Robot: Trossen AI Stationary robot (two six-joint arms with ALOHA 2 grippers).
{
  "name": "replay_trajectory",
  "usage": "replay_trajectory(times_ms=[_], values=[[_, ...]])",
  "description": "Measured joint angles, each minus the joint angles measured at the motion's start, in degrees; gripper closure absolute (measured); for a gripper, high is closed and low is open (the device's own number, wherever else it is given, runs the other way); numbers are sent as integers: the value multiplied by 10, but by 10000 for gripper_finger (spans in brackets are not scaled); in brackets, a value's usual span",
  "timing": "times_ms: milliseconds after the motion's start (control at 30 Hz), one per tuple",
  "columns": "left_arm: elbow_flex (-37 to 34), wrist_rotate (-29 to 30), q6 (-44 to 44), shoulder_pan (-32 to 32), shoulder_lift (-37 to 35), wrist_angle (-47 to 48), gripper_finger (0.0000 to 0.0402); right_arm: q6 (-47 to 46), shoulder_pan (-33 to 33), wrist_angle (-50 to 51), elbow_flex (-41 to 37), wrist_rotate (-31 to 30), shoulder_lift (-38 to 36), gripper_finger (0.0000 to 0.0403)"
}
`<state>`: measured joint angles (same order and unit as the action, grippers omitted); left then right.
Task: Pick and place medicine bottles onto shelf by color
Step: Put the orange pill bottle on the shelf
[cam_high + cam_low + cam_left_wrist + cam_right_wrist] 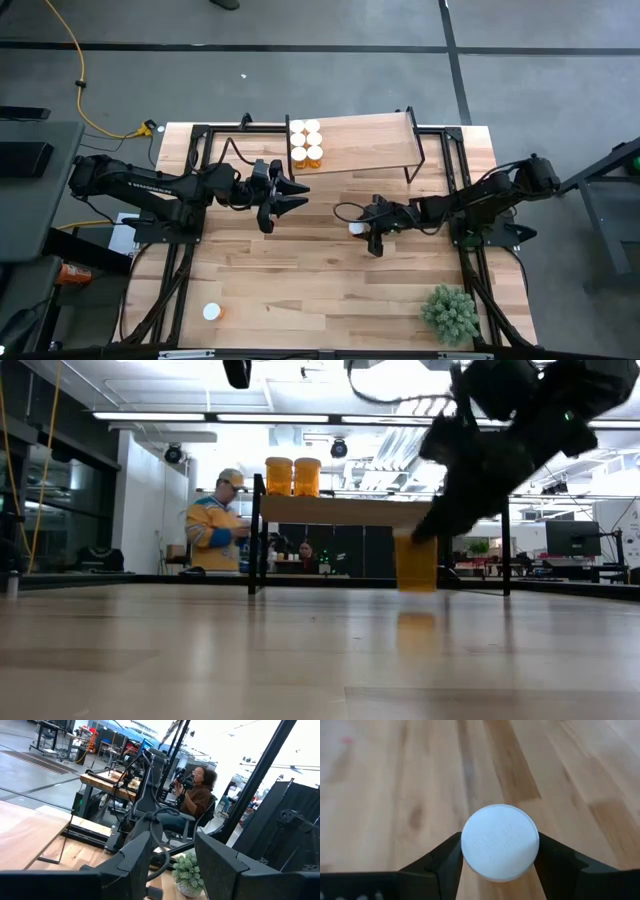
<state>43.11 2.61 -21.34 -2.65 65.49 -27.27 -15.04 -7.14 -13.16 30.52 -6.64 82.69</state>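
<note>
At desk centre, right tool (362, 231) pinches an amber medicine bottle (500, 849), white cap up; cap hides its body. Left tool (298, 196) spread, empty. Six bottles (306, 143) on shelf (365, 143).

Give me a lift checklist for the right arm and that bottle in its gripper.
1. Right gripper centred over the bottle: ok, a finger on each side of the white cap.
2. Fingers firmly clamped: ok.
3. Bottle on the tabletop: no, already lifted just off it.
4. Free space on the shelf: ok, bottles fill only its left end.
5. Left gripper out of the way: ok, it hangs left of the shelf, holding nothing.
</note>
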Motion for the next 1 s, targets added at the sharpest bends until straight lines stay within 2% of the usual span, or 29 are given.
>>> replay_trajectory(times_ms=[200,367,467,533,667,800,1000], values=[[18,0,21,-1,0,-2,257,51,0,38,81,19,-39,200],[34,0,54,-2,0,-1,257,125,14,171,213,-52,-56,201],[35,2,55,-4,0,-1,257,157,38,253,295,-100,-44,201],[35,2,55,-4,0,0,257,171,66,296,338,-110,-29,201],[35,0,55,-4,0,2,257,203,126,334,394,-107,-2,201],[35,0,55,-4,0,4,257,230,185,327,411,-76,10,201],[35,1,55,-7,0,2,257,195,262,321,411,-9,18,201]])
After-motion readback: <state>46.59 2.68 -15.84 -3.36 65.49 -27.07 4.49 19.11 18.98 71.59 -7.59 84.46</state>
